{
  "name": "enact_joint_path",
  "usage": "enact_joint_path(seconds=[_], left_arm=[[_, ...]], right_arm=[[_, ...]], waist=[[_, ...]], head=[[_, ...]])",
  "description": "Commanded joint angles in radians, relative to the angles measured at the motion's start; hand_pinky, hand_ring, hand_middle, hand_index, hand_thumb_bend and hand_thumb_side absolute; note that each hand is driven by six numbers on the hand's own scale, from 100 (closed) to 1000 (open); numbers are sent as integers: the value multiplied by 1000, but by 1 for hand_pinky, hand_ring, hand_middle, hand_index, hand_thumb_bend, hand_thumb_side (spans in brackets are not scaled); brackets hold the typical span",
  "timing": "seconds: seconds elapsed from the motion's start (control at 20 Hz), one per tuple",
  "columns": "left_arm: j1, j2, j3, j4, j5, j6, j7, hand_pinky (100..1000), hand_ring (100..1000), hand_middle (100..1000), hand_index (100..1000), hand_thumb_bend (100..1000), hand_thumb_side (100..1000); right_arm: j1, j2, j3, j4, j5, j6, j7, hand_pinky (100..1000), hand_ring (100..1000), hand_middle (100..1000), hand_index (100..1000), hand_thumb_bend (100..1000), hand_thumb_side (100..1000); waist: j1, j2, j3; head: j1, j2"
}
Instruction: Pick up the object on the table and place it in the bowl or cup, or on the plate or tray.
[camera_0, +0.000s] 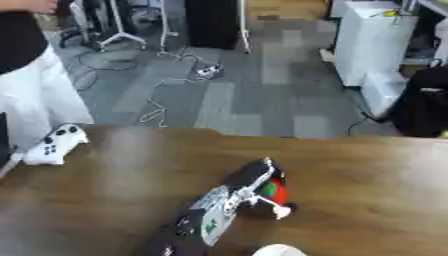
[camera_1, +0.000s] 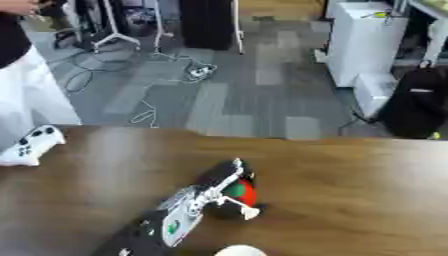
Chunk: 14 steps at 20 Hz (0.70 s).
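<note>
Brown wooden table (camera_0: 367, 170) filling lower half of both views, grey tiled floor beyond. Black-and-silver left hand (camera_0: 255, 181) reaching in from bottom edge, slanting up and to the right, arm entering low centre-left. Fingers curled over a small round red object with a green patch (camera_0: 274, 190); object tucked under the palm, red and green showing on the right side of the hand. Cannot tell whether object is lifted or resting on the wood; dark shadow just below it. Pale thumb tip (camera_0: 282, 212) sticking out below the object.

White rounded rim of some dish or cup (camera_0: 280, 250) poking up at bottom edge, near the hand, just right of the forearm; mostly cut off, kind unclear.

White game controller with black buttons (camera_0: 54, 145) at far left table edge, well apart from the hand.

Right hand out of frame in both views.

Dark backpack-like bag (camera_1: 418, 107) on floor at right, beside a white cabinet (camera_1: 363, 40).
</note>
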Motion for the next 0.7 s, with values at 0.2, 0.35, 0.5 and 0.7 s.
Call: enact_joint_path(seconds=[0.2, 0.35, 0.5, 0.7], left_arm=[[-14, 128, -63, -252, 148, 55, -114, 433, 100, 100, 273, 517, 100], [-16, 152, -78, -322, 220, 87, -156, 432, 100, 100, 278, 526, 100], [-13, 161, -88, -368, 274, 113, -186, 428, 100, 101, 280, 536, 100], [-7, 158, -101, -411, 318, 133, -214, 425, 100, 105, 280, 539, 100]], right_arm=[[31, -16, -13, 25, 26, 0, -13, 922, 744, 507, 710, 100, 407], [47, -8, -24, 39, 51, -3, -24, 920, 744, 506, 710, 100, 406], [62, 3, -38, 54, 83, -7, -39, 919, 743, 506, 710, 100, 408], [78, 25, -54, 67, 124, -11, -58, 917, 743, 506, 710, 100, 410]], waist=[[8, -57, 37], [9, -88, 61], [10, -118, 78], [7, -158, 91]], head=[[-48, 56], [-77, 97], [-95, 124], [-104, 146]])
